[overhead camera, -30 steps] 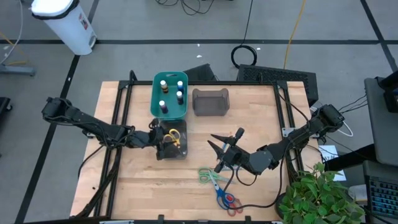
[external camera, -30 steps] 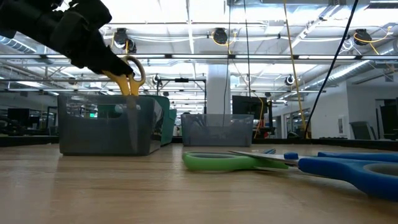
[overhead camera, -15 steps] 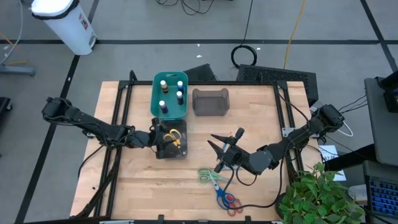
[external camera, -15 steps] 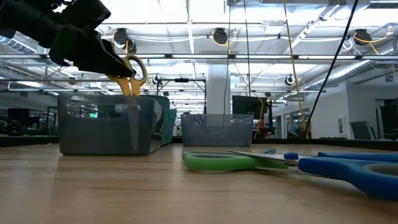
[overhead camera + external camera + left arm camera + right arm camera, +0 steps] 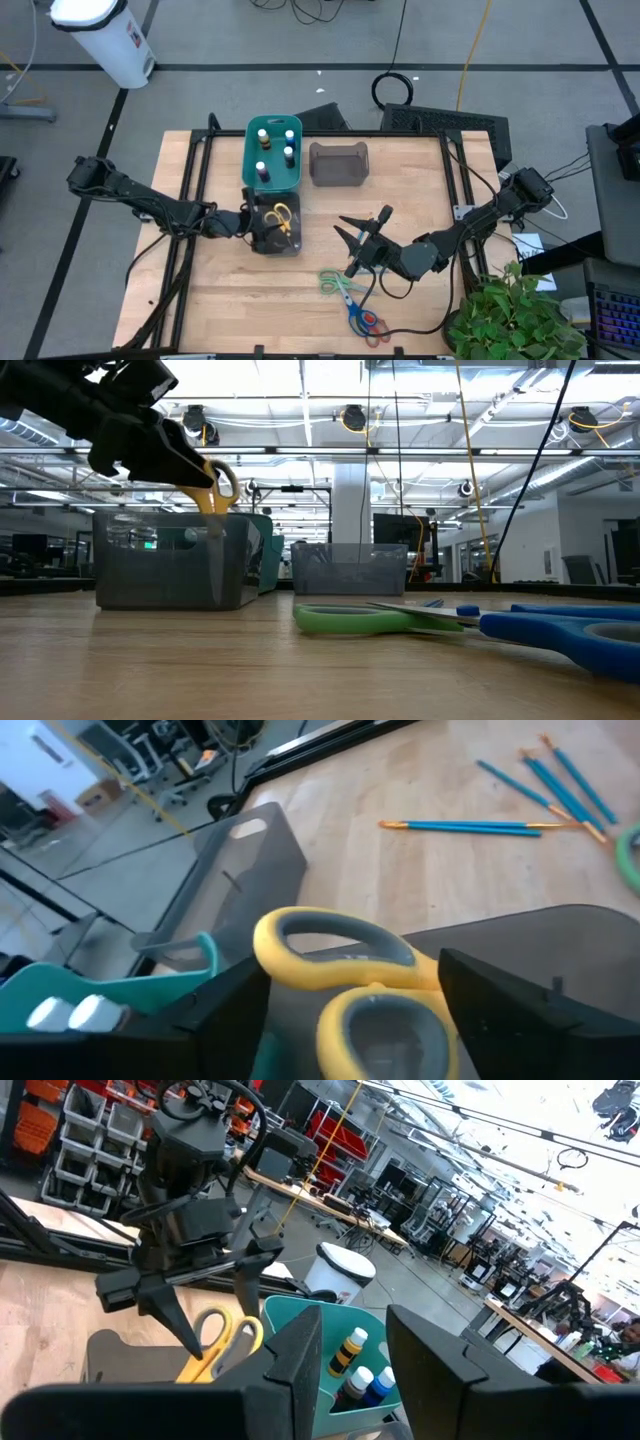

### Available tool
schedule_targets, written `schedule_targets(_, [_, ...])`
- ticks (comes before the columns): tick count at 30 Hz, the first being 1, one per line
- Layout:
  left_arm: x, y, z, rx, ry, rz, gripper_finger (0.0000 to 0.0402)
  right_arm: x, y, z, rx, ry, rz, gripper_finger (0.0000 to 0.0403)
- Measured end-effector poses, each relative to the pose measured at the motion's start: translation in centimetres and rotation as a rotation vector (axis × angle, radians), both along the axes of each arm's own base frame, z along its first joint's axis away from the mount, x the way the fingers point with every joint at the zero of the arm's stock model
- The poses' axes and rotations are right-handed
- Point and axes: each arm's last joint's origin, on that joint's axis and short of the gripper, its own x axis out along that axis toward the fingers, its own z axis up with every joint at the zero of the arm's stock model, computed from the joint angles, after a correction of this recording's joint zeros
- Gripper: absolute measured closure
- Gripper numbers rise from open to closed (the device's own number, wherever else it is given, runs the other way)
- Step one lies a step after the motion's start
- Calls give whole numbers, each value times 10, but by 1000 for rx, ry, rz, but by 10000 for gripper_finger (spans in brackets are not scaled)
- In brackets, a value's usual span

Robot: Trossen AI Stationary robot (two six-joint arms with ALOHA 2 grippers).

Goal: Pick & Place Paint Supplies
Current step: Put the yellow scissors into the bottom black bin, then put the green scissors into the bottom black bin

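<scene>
I have the left gripper (image 5: 252, 222) at centre-left of the high view, over the grey bin (image 5: 292, 247), its fingers spread either side of the yellow scissors (image 5: 281, 220), which stand handles-up in that bin. I judge the release is under way, so I would lift straight up to avoid snagging the loops. The right gripper (image 5: 352, 238) waits mid-table, part open and holding nothing. Green scissors (image 5: 334, 284) and blue scissors (image 5: 360, 316) lie below it.

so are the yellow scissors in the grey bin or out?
In. Yellow scissors stand handles-up inside the grey bin, blades below the rim, between the left pincer fingers, which stand spread.
</scene>
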Motion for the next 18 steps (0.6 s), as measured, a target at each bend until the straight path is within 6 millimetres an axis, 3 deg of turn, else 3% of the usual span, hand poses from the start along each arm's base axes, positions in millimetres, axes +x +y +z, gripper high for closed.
schedule_targets(6, [0,0,1,75,22,-23,81,0,0,0,0,0,0,293])
schedule_targets(18, [-10,4,21,123,-66,5,93,0,0,0,0,0,0,293])
